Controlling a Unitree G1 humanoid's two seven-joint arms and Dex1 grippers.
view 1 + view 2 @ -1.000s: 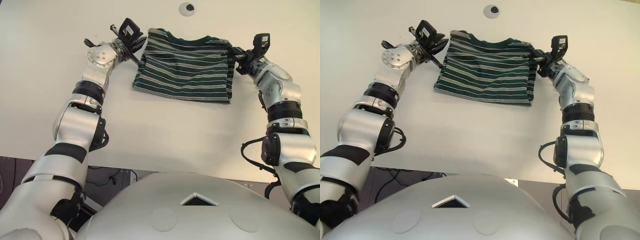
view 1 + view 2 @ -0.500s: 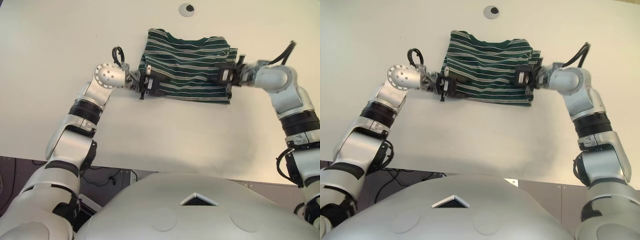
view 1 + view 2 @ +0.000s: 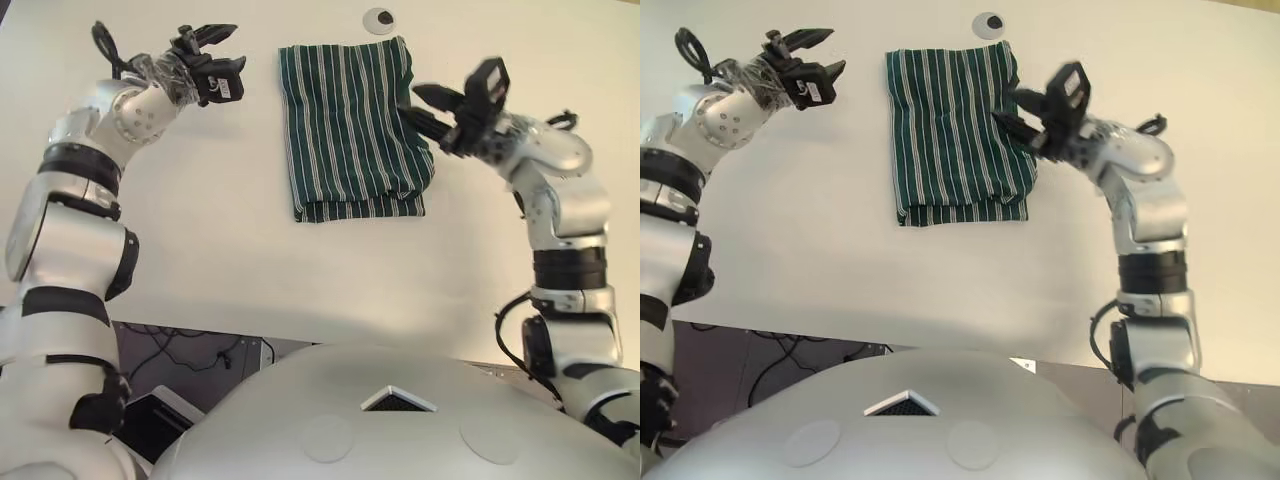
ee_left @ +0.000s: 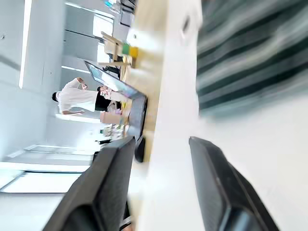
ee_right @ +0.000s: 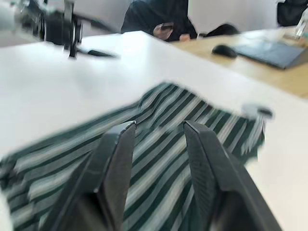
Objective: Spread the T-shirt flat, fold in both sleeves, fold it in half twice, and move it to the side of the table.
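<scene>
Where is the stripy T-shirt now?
In the head views, the folded T-shirt lies on the table by the round cap, between the left claw and the right claw.

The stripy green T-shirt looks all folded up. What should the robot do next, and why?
Probably close both grippers on the near corners of the green-and-white striped T-shirt, ready to pull it aside. The shirt lies folded in a compact stack on the white table, and the grippers hover open on either side of it.

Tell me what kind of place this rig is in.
Probably an open office or lab: a white table with a cable grommet set in it, and a nearby wooden desk carrying a laptop and a mouse.
</scene>
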